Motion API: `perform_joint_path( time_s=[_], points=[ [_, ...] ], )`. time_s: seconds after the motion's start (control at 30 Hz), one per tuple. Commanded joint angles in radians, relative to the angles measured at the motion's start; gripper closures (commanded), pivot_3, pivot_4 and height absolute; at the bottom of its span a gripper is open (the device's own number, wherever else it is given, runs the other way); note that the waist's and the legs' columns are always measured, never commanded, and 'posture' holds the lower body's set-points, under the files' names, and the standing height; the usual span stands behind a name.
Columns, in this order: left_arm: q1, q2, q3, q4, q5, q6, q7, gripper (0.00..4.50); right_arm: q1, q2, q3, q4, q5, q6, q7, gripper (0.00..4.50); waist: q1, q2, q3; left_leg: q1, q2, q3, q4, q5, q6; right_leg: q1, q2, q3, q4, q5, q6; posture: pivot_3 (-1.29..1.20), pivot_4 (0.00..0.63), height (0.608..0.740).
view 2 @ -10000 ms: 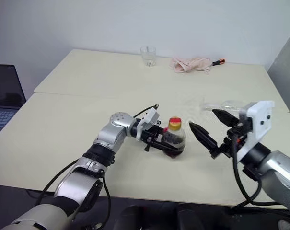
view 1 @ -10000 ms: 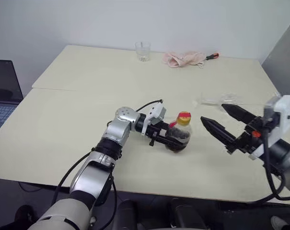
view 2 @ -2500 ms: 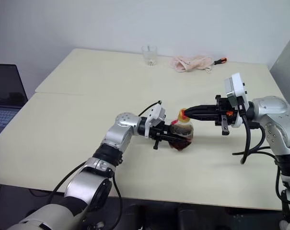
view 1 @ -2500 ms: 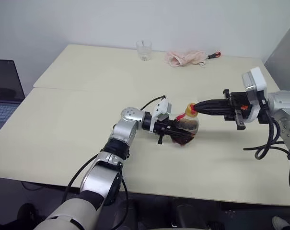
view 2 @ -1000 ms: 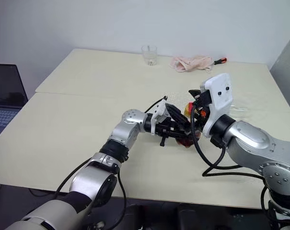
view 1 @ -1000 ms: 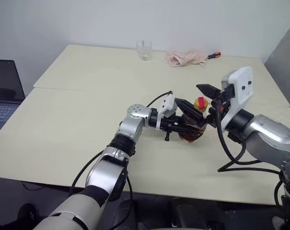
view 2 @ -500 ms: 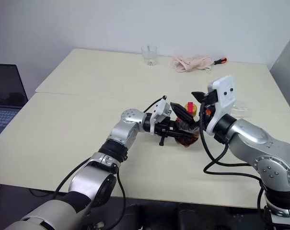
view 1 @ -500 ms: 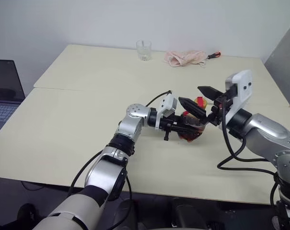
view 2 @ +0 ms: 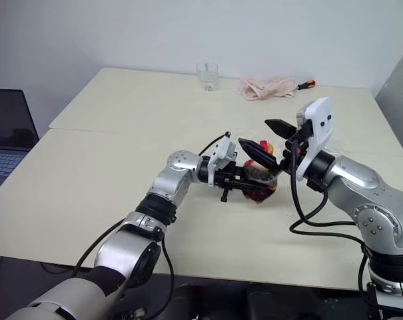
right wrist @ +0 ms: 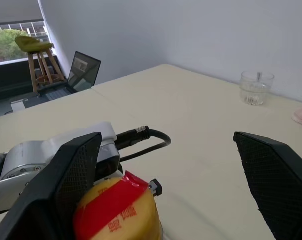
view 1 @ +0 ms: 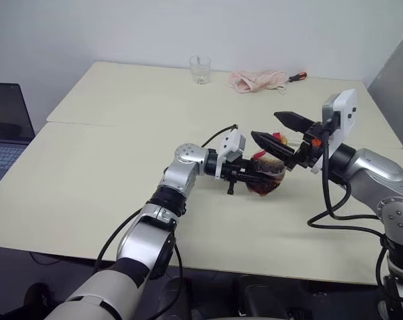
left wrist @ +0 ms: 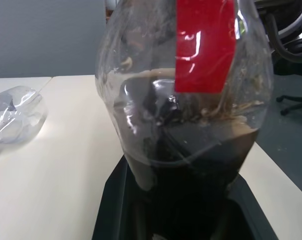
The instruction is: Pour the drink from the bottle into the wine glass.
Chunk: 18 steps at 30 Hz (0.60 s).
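Holding the bottle (view 1: 264, 179) by its round body, our left gripper (view 1: 251, 179) is clamped shut on it near the middle of the table (view 1: 88, 167), close above the top or just on it; we cannot tell which. Our right gripper (view 2: 266, 139) stands with its fingers spread wide, one on each side of the cap (right wrist: 117, 210) and apart from it.

We judge the task to be at an early step. The cap is on, so the drink (left wrist: 190, 165) all sits in the bottle, filling the lower part. Nothing is poured yet. What is left, as we read it: grip and twist the cap off, bring the neck over the wine glass (left wrist: 16, 115), and tip.

In the left wrist view, that glass seems to lie on its side on the table just past the bottle, so it may need standing up first, though it is too faint for us to be sure.

Counting: one bottle, one cap, one wine glass. At the far edge there is one tumbler (view 1: 199, 69), one pink cloth (view 1: 258, 81) and one screwdriver (view 1: 295, 77). One laptop (view 1: 6, 127) sits off the table's left side.
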Motion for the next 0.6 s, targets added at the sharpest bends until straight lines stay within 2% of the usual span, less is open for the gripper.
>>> perform_joint_path(
  time_s=[0.03,0.4,0.5,0.6],
  points=[
    [-0.007,0.006,0.016,-0.056,-0.029,-0.003,0.007,3.82,0.039,-0.039,-0.08,-0.013,0.002,-0.008,0.055,0.0,0.001,0.0,0.0,0.0,0.0,0.0,0.0,0.0,0.0,0.0,0.0,0.0,0.0,0.0,0.0,0.0,0.15,0.74],
    [0.032,0.035,0.016,-0.111,-0.035,0.022,0.029,3.82,0.324,-0.161,-0.371,-0.1,0.151,0.013,0.244,0.0,0.001,0.0,0.0,0.0,0.0,0.0,0.0,0.0,0.0,0.001,0.0,0.0,-0.002,0.0,0.0,0.0,0.15,0.74],
    [0.04,0.041,0.017,-0.122,-0.036,0.028,0.034,3.82,0.331,-0.18,-0.372,-0.105,0.169,0.017,0.265,0.0,-0.003,0.0,0.0,0.0,0.0,0.0,0.0,0.0,0.0,0.001,0.0,0.0,-0.002,0.0,0.0,0.0,0.15,0.74],
    [0.046,0.039,0.012,-0.132,-0.035,0.033,0.037,3.82,0.222,-0.166,-0.276,-0.121,0.197,0.029,0.228,0.0,-0.011,0.0,0.0,0.002,0.0,0.0,0.0,0.0,0.0,0.001,0.001,0.002,-0.001,0.0,0.001,0.0,0.15,0.74]
  ],
)
